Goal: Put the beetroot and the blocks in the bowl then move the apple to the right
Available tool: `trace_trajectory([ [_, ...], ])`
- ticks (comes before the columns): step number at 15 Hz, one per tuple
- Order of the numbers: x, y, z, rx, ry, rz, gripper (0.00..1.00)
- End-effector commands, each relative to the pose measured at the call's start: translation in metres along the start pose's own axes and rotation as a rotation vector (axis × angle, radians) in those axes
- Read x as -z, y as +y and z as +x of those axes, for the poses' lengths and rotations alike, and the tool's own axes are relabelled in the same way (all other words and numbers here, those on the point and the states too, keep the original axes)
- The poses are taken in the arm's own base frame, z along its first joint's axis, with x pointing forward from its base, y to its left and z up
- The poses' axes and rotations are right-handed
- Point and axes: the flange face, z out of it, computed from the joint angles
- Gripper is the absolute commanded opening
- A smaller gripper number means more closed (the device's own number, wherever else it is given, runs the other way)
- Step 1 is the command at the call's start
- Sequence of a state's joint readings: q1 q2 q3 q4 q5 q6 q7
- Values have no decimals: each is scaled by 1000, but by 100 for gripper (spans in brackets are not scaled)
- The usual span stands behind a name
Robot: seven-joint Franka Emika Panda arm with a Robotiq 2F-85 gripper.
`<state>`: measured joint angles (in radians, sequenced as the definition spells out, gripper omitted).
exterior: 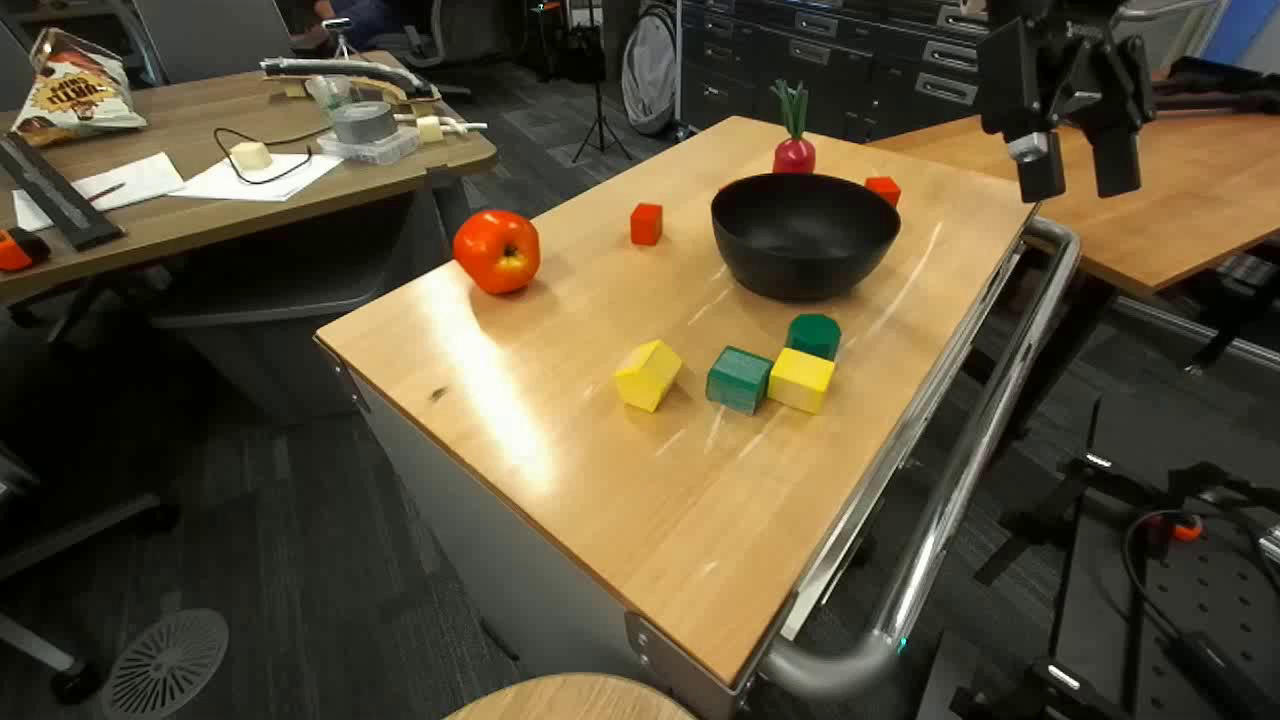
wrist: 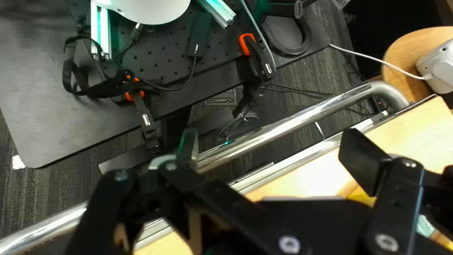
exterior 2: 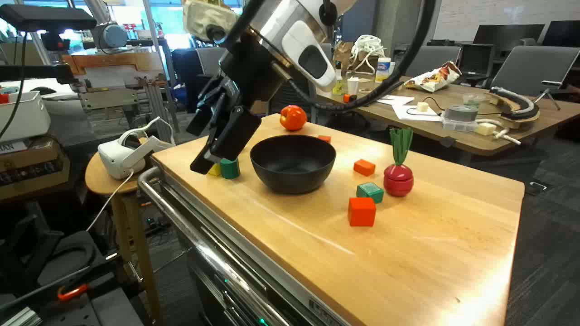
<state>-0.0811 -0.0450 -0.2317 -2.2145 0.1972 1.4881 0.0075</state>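
Tool [exterior: 1080, 181] stands spread wide, slanting downward from the arm [exterior 2: 300, 38], apart from the bowl [exterior: 797, 264].

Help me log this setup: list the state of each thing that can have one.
Gripper: open, holding nothing.
Bowl: upright, nothing seen inside.
Beetroot: upright, outside the bowl.
Blocks: scattered outside the bowl.
Apple: tilted, outside the bowl.
Headset: not worn.
Drawers: look shut.
Snack bag: unclear whether opened.

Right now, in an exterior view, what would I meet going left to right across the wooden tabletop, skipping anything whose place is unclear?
In an exterior view: part-hidden yellow block, dark green block, black bowl, nearest red block, beetroot.
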Motion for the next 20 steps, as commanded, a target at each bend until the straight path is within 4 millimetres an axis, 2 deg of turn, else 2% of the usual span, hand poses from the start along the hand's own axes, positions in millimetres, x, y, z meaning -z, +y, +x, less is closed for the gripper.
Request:
trace_trajectory([
  [1, 1, 0, 0, 0, -1, 0, 100],
  [10, 1, 0, 0, 0, -1, 0, 100],
  [11, 14, -1, -4, -43, 129, 33, 100],
  [14, 44, -9, -28, -34, 260, 62, 100],
  [16, 58, -19, -55, -54, 234, 189, 100],
  [18, 69, -37, -75, -76, 234, 297, 100],
  [19, 69, -50, -83, 93, 196, 235, 100],
  [20, 64, -33, -62, -16, 217, 233, 100],
])
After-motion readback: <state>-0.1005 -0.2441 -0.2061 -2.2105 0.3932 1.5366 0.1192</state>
